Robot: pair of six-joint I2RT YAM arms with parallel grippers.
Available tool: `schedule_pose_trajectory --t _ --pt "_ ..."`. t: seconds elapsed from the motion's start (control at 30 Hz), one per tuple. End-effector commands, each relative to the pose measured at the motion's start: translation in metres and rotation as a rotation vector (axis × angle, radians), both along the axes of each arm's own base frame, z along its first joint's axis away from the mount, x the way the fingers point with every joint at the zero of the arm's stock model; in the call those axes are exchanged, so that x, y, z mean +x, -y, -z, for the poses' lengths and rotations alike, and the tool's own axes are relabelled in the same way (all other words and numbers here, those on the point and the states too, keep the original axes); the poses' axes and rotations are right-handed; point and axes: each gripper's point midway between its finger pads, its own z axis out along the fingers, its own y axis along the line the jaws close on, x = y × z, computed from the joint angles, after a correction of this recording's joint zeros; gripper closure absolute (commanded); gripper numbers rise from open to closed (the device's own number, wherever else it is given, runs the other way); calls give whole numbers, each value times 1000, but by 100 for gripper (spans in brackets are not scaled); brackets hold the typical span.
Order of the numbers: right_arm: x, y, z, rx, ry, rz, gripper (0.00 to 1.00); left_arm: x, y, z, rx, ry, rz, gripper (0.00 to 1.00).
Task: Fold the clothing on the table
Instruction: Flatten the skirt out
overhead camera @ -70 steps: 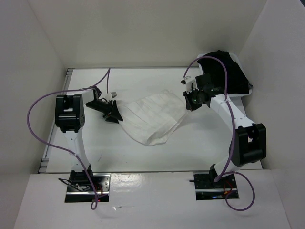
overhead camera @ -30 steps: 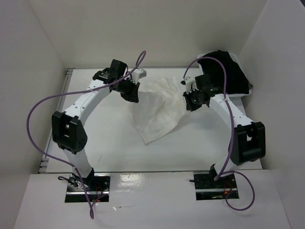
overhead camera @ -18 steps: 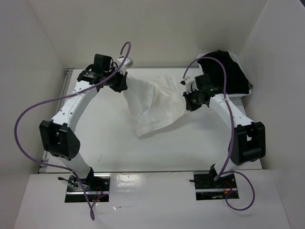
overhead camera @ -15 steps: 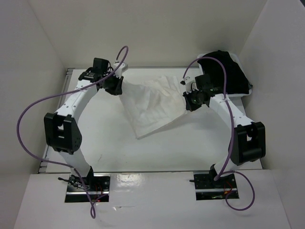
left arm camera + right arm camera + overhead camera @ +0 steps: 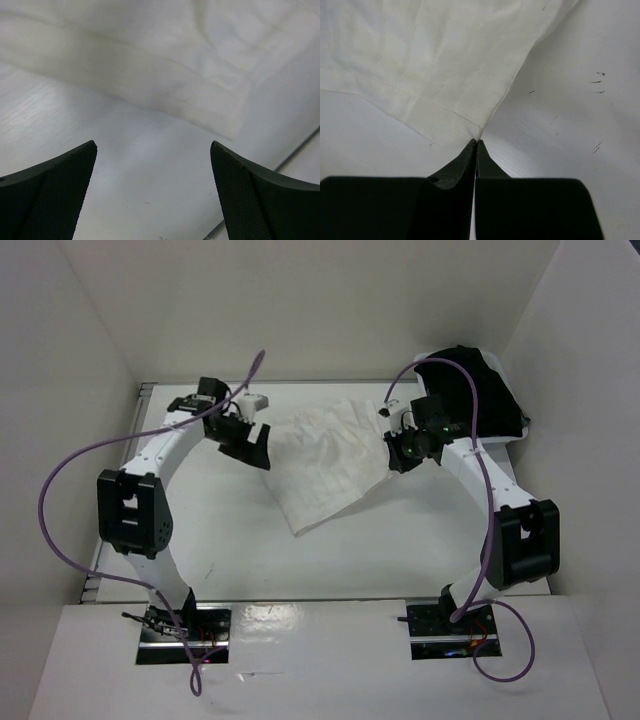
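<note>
1. Seen from above, the left arm's base sits at 7 o'clock. The arm rises to an elbow at about 9 o'clock, and its forearm reaches away and inward toward 11 o'clock. A purple cable [image 5: 60,490] loops wide on its outer side.
2. The right arm climbs from its base at 5 o'clock to an elbow near 4 o'clock. Its forearm then angles inward and away toward 1 o'clock.
3. The left gripper [image 5: 252,443] hangs well above the table [image 5: 230,540] at the 9 o'clock edge of the clothing [image 5: 325,460]. In the left wrist view its jaws are spread wide with nothing between them. Bare tabletop lies under the left gripper [image 5: 152,190], and the edge of the clothing [image 5: 150,60] lies just past the fingertips at 12 o'clock.
4. The right gripper [image 5: 400,455] is at the 3 o'clock edge of the clothing. In the right wrist view the right gripper [image 5: 476,146] is pinched tight on a corner of the clothing [image 5: 420,60], which fans away from the tips toward 11 o'clock.
5. The clothing lies spread between the two grippers, centre to far side of the table, with its nearest point at about 6 o'clock.
6. A black garment [image 5: 480,390] is heaped in the far corner at 2 o'clock.
</note>
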Motion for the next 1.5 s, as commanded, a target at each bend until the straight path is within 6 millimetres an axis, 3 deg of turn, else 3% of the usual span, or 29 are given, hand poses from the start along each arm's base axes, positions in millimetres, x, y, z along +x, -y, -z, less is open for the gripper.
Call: schedule_pose_trajectory --t 0.0,0.03,0.07,0.1,0.17,0.2,0.37,0.47,0.6,0.67,0.77,0.83,0.93,1.33,1.47 --pt "4 0 -20 25 69 -1 100 -75 62 -12 -90 -87 214 0" --pt "5 0 -17 23 60 -1 100 -80 62 -14 -31 -32 231 0" --pt "5 0 -17 23 60 -1 100 -83 76 -10 31 38 286 0" --pt "5 0 -17 23 60 -1 100 -90 63 12 160 46 274 0" --pt "5 0 -17 23 60 -1 100 -102 76 12 224 135 320 0" --pt "7 0 -16 22 58 -1 100 -105 73 15 272 158 320 0" --pt "10 0 -15 18 47 12 100 -143 94 59 322 31 339 0" --pt "10 0 -15 18 47 12 100 -143 98 63 310 -1 314 1" --pt "8 2 -11 9 38 18 100 -119 93 55 444 227 330 1" --pt "9 4 -12 4 50 23 100 -123 91 61 517 261 363 1" --pt "9 4 -12 4 50 23 100 -138 106 71 541 252 410 3" --pt "9 5 -12 -4 52 28 100 -151 126 73 545 286 455 3" --pt "9 5 -12 -4 52 29 100 -159 133 80 606 351 473 3" --pt "9 5 -15 -2 61 29 100 -147 122 127 803 383 441 3" --pt "9 5 -15 -2 61 29 100 -144 131 133 801 398 443 5"
